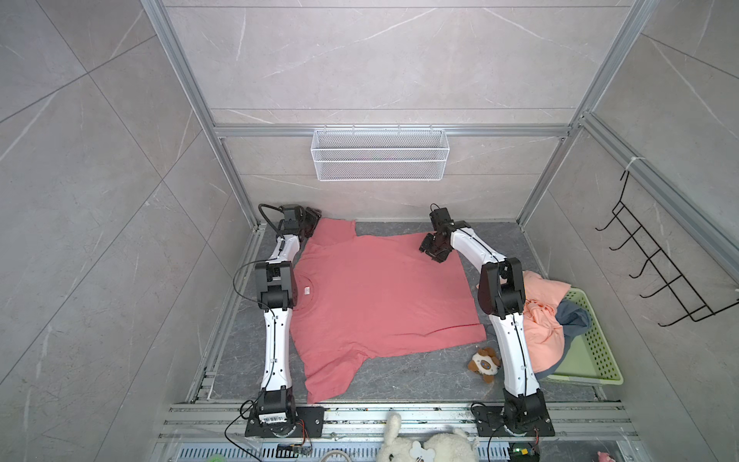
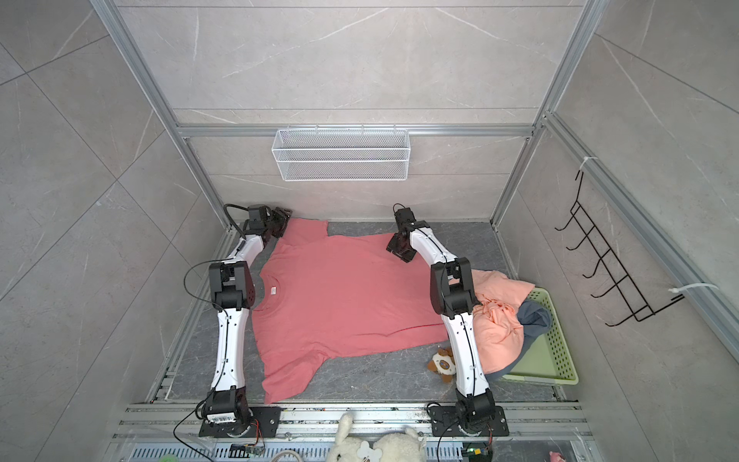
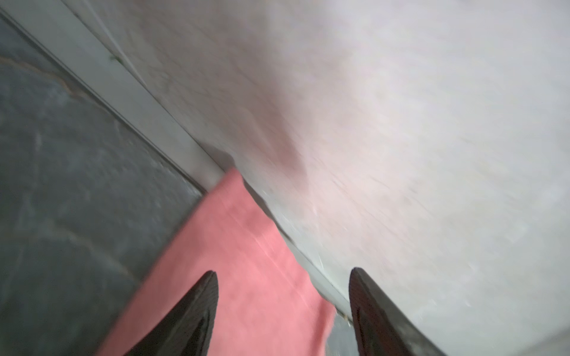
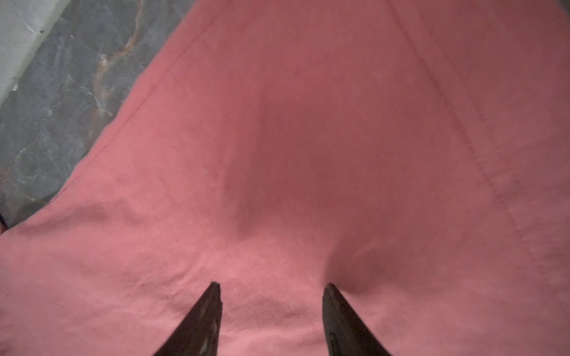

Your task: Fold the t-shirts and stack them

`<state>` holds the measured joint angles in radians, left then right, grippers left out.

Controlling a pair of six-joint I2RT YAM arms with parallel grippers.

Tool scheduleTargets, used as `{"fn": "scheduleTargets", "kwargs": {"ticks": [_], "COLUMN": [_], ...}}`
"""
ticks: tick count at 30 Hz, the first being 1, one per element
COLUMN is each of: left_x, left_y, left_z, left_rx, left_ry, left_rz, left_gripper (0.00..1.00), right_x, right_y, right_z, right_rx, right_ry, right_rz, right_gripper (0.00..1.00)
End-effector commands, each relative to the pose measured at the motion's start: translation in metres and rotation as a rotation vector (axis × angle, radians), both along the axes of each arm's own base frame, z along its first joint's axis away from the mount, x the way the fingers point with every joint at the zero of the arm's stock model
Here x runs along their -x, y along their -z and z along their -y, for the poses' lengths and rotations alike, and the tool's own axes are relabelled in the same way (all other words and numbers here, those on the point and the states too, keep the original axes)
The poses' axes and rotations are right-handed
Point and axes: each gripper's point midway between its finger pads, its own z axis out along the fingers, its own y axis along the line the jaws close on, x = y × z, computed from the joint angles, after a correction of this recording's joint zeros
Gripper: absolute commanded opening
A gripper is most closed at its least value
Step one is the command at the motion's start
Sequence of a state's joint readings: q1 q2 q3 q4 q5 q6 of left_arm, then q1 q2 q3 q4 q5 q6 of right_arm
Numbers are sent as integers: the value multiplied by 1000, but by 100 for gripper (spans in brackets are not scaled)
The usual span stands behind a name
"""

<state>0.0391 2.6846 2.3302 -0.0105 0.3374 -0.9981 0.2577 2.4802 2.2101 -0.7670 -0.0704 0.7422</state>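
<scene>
A coral-red t-shirt (image 1: 380, 292) (image 2: 344, 296) lies spread flat on the dark grey table, collar to the left and hem to the right. My left gripper (image 1: 314, 220) (image 2: 284, 218) is at the far sleeve by the back wall. In the blurred left wrist view it (image 3: 283, 274) stands open over the sleeve (image 3: 240, 262), holding nothing. My right gripper (image 1: 430, 250) (image 2: 396, 250) is low over the shirt's far right corner. It (image 4: 271, 285) is open with its tips at the fabric (image 4: 308, 123), which dimples by one fingertip. A peach t-shirt (image 1: 544, 320) and a blue-grey t-shirt (image 1: 576, 314) lie crumpled at the right.
The pale green basket (image 1: 600, 352) sits at the right edge under the crumpled shirts. A small brown-and-white plush toy (image 1: 484, 363) lies by the right arm's base. On the back wall hangs a white wire basket (image 1: 380, 154). A black hook rack (image 1: 660, 272) is on the right wall.
</scene>
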Motion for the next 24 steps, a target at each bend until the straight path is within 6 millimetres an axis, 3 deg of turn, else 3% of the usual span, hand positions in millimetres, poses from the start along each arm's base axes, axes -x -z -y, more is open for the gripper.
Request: {"fn": "scheduleTargets", "kwargs": {"ticks": [1, 4, 9, 15, 24], "left_x": [28, 67, 148, 242, 319], "left_y": [-126, -124, -88, -43, 22], "left_z": [10, 17, 21, 31, 38], "left_rx": [-63, -85, -120, -125, -42], "left_ry": [91, 142, 169, 180, 132], "left_rz": [158, 56, -164, -358, -537], "left_gripper": [70, 71, 76, 81, 81], "right_x": [-7, -6, 6, 35, 91], "right_y": [-19, -24, -24, -13, 8], "right_z": [4, 7, 11, 23, 45], "right_rx": [34, 31, 14, -95, -52], "right_ry": [-14, -6, -17, 4, 5], "right_rz": [29, 23, 11, 24, -37], "right_gripper": [55, 56, 56, 57, 57]}}
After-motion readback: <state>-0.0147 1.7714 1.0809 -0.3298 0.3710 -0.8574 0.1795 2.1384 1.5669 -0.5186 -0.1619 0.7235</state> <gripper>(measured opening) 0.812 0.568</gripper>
